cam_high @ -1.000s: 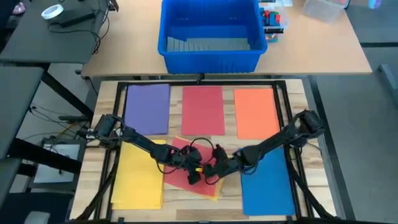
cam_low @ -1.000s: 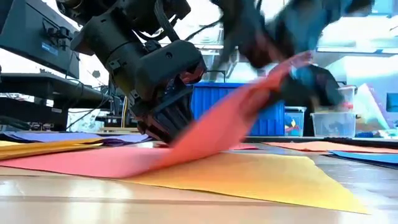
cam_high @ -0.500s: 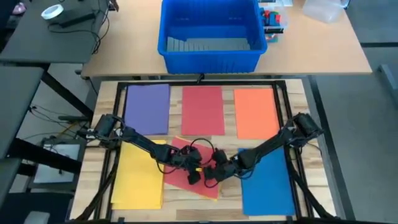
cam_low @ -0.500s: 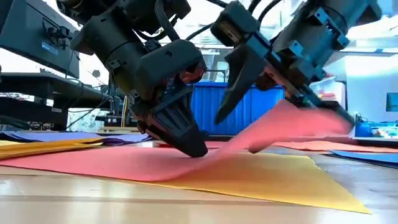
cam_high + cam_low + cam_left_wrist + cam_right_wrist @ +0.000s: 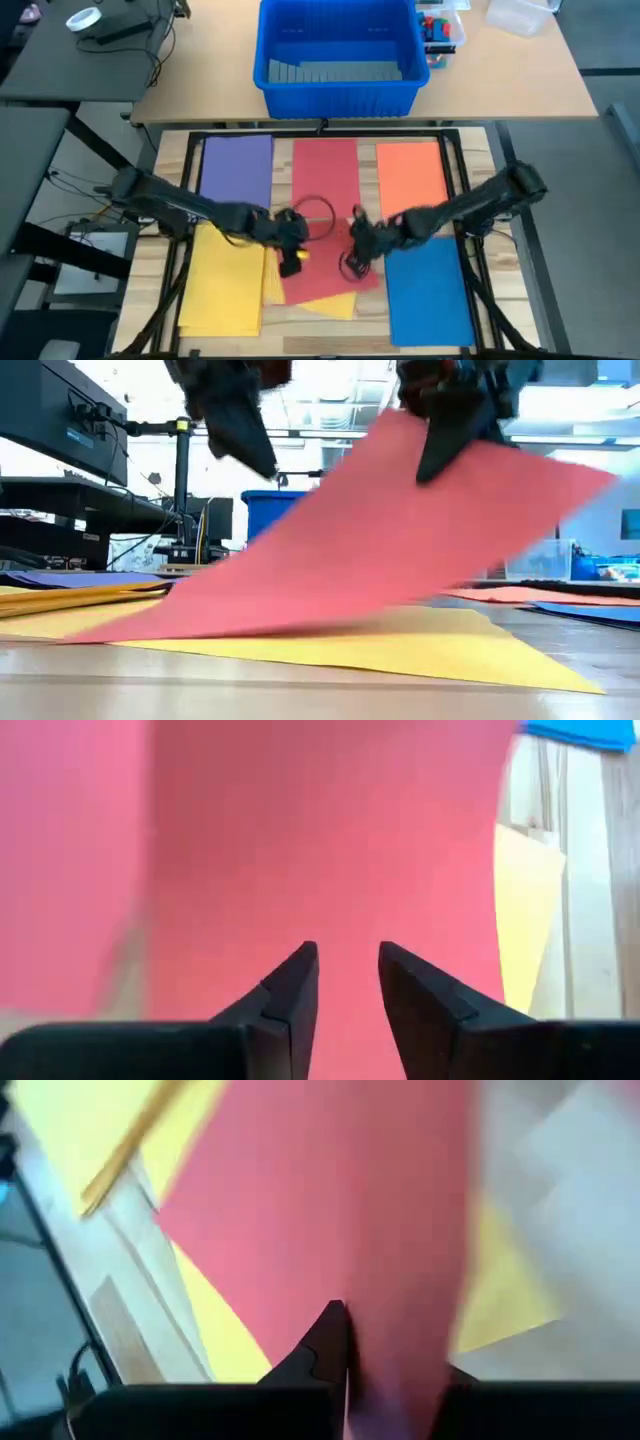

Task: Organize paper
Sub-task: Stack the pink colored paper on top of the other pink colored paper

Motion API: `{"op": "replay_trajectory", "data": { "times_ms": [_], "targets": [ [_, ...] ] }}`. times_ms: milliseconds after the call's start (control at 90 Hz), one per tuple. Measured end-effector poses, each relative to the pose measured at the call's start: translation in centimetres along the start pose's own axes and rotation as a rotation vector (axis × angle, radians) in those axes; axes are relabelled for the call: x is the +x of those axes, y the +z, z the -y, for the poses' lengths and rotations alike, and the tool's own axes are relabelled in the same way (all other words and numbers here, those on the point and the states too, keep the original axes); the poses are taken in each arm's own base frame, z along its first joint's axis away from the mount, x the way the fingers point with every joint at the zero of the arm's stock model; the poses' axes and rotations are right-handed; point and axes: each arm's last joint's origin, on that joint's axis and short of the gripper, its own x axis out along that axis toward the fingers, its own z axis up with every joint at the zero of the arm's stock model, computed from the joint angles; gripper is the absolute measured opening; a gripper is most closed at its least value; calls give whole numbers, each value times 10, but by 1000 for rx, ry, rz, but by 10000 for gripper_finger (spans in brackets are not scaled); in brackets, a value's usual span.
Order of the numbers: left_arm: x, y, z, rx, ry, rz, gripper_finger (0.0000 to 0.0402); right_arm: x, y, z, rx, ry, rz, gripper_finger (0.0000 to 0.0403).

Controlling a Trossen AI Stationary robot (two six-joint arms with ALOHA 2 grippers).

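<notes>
I hold the red sheet (image 5: 370, 540) lifted at table centre, its near edge resting on the yellow sheet (image 5: 400, 645). The right gripper (image 5: 360, 240), at the sheet's 3 o'clock edge, pinches it closed. The left gripper (image 5: 340, 982), at 9 o'clock, is slightly parted, gripping nothing. Risk: held at one edge only, the sheet may swing, crease, or drag the yellow sheet askew.

We count two red sheets (image 5: 326, 176), one lying flat and one lifted (image 5: 322, 270); one purple sheet (image 5: 237, 173); one orange sheet (image 5: 411, 178); one blue sheet (image 5: 428, 290); yellow sheets (image 5: 222, 290) in a stack, number unclear; one blue bin (image 5: 338, 52).
</notes>
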Motion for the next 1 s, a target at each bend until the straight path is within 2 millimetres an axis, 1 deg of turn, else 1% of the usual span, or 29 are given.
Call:
{"op": "replay_trajectory", "data": {
  "times_ms": [100,222,333,411,478,522,589,667,733,833,933,1000],
  "targets": [
    [-38,5,-31,-26,64,-7,93,-20,37,40,-95,-26,8,0],
    [-74,4,-72,-73,157,7,93,-30,82,94,-191,-4,15,0],
    [-94,2,-109,-92,258,16,93,-35,120,139,-305,-58,59,0],
    [-102,1,-132,-104,326,26,93,-39,147,164,-458,-102,91,0],
    [-105,2,-149,-102,373,36,93,-39,170,177,-598,-134,109,0],
    [-106,2,-159,-96,401,30,93,-36,185,182,-674,-149,117,0],
    [-105,2,-171,-80,431,20,93,-25,207,189,-759,-164,122,0],
    [-102,1,-182,-75,452,-9,93,-9,226,197,-792,-164,74,0],
    [-100,-1,-188,-88,458,-29,93,7,235,201,-813,-146,-20,0],
    [-96,-2,-193,-116,461,-48,93,29,241,209,-840,-106,-172,0],
    [-95,-1,-194,-127,461,-42,93,48,248,215,-829,-92,-221,0],
    [-95,0,-194,-148,465,-22,93,56,251,215,-851,-88,-224,0]
  ]
}}
